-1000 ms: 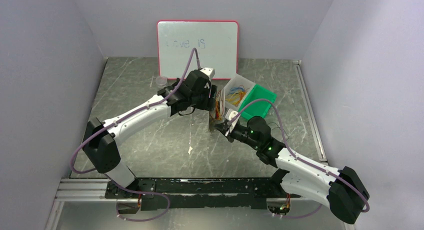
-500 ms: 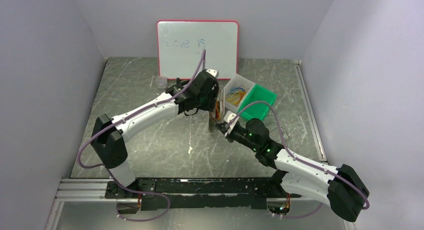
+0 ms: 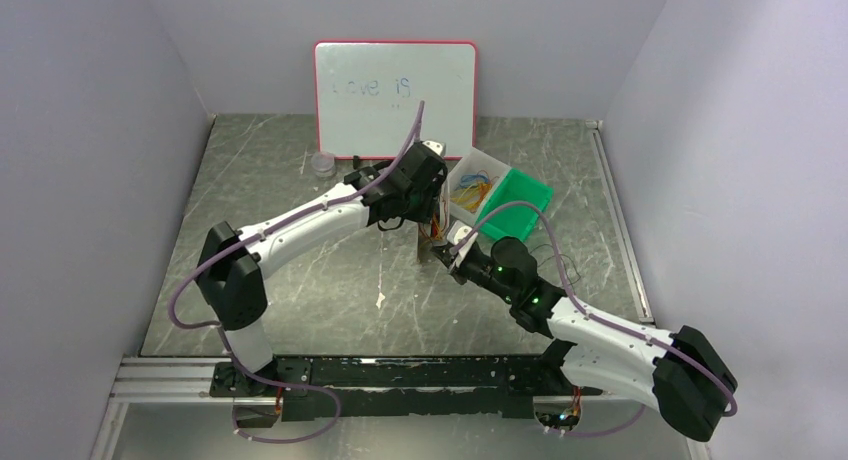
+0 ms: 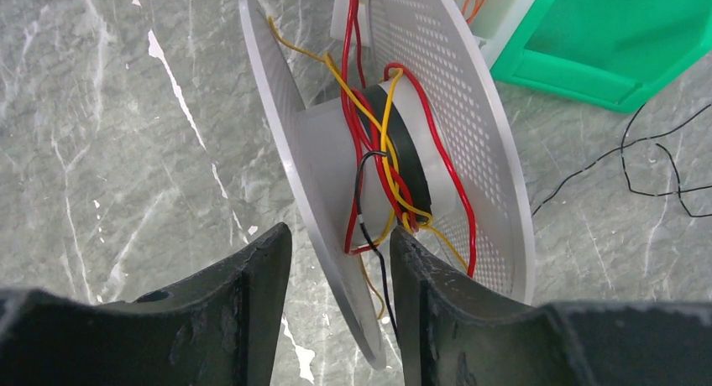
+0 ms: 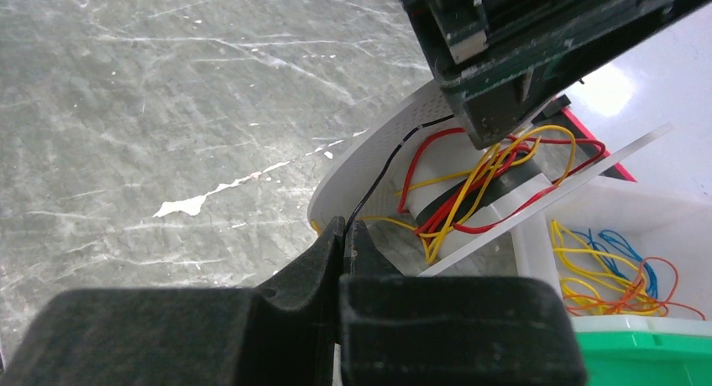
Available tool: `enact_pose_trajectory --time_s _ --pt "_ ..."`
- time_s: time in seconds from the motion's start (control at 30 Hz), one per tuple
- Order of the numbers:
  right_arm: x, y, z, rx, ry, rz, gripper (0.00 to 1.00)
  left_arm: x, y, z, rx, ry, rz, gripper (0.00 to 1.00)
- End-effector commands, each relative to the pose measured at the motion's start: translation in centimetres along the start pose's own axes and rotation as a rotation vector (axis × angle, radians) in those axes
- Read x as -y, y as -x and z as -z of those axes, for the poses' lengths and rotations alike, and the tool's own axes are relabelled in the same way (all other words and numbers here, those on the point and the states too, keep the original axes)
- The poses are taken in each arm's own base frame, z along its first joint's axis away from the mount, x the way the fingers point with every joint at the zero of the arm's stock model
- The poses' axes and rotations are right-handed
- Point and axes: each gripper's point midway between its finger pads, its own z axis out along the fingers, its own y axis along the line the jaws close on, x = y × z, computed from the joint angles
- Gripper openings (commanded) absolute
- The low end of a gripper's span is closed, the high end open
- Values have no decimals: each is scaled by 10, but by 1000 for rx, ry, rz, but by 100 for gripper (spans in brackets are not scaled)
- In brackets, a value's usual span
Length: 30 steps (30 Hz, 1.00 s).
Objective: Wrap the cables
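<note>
Right jaws: pressed together on the black cable (image 5: 375,178), just below the rim of the reel (image 4: 470,109)
Left jaws: apart, straddling the lower rim of the reel's near disc (image 4: 285,117); no clamping on it, as far as can be told
Cables (image 4: 395,176): red and yellow ones looped slackly round the hub between the two discs, crossing over each other; black one led off the hub and past the rim into the right jaws
Loose black tail (image 4: 579,168): lying on the worktop (image 3: 300,280) toward the right edge
Reel: standing on edge near the middle of the worktop, slightly toward the right edge
Step in hand: probably winding the black cable on
Risk, reel: could tip or roll under a sideways pull, with nothing closed on it
Risk, black cable: thin enough to slip from the grip; pulled at a slant, could ride over the rim and wind outside the disc
Risk, loops: slack turns could snag the black one or spring off the hub
Risk, left arm (image 3: 300,215) and right arm (image 3: 600,335): crowded over the reel, could knock together
Worktop: grey stone-look sheet, pale veins and scuffs, hard and smooth, likely little grip for the reel
White tray (image 3: 487,162): toward the far right corner, spare coloured wires inside; green tray (image 3: 530,195) touching it on the right-edge side
Whiteboard (image 3: 395,90): propped at the far edge, faint writing
Clear cup (image 3: 322,163): near the far edge, left of the whiteboard's foot
Room: plain pale walls (image 3: 100,130) on three sides
</note>
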Motion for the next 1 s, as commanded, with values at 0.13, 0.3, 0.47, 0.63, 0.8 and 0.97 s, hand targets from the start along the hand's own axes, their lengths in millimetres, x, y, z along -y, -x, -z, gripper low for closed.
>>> enact_pose_trajectory --time_s 0.13,0.3,0.47,0.63,0.8,0.97 --pt "1 2 -3 18 -12 12 0 2 1 -4 -9 37 -20 48" --pt "0 -2 -5 9 -11 9 0 2 1 -3 -10 45 -24 43" --pt "0 -5 -6 -1 -10 5 0 -1 3 1 0 54 -21 46" --pt "0 -8 -8 -8 -14 4 0 1 2 4 6 35 -16 50" --pt "0 -8 -8 -8 -15 4 0 0 2 4 6 37 -16 48" --pt "-1 -10 -8 -12 -13 0 0 2 2 4 6 33 -16 41"
